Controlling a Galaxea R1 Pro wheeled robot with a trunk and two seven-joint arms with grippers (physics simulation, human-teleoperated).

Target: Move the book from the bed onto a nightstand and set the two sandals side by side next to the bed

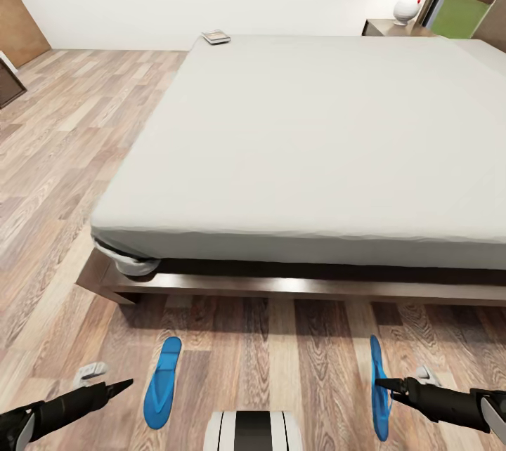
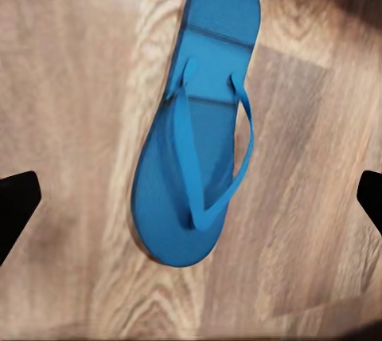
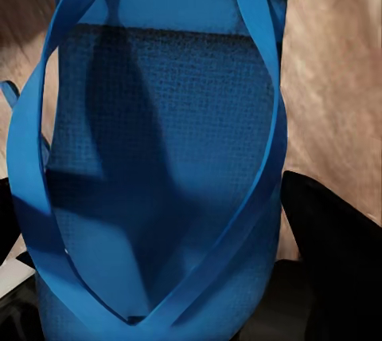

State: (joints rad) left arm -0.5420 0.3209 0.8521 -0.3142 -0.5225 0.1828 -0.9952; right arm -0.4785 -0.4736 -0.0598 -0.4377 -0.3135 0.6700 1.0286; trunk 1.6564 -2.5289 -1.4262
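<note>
Head view: light wood-plank floor (image 1: pixel 63 156), white walls, grey-mattressed bed (image 1: pixel 316 135) carrying book (image 1: pixel 216 36) at far corner. Left sandal (image 1: pixel 162 382) flat on floor before bed, beside released left gripper (image 1: pixel 112 388). Right gripper (image 1: pixel 385 385) clamped on right sandal (image 1: pixel 378 395), edge-up.

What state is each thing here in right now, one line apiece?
Left sandal: flat on the floor, untouched.
Right sandal: tipped on edge, pinched.
Left gripper: open, empty.
Right gripper: shut on the right sandal.
Book: lying closed on the bed's far corner.
</note>
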